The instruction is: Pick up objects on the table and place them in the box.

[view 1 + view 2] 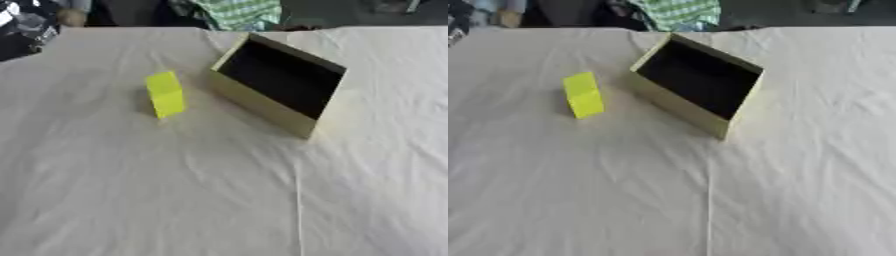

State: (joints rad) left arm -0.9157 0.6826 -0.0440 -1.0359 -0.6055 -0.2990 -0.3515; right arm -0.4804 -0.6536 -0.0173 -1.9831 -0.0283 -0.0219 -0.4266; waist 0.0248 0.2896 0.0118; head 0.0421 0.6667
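A bright yellow block (pixel 165 93) stands upright on the white tablecloth, left of centre. To its right sits a pale cream box (pixel 262 104) with a dark inside (pixel 280 77), its opening turned up and toward me. The block and the box stand a short way apart, not touching. My left hand shows at the far left; my right hand is out of view.
The white cloth (pixel 175 190) covers the whole table and is wrinkled, with a seam running down the near right part. Dark objects (pixel 22 25) lie past the far left corner. A checked cloth (pixel 241 12) shows beyond the far edge.
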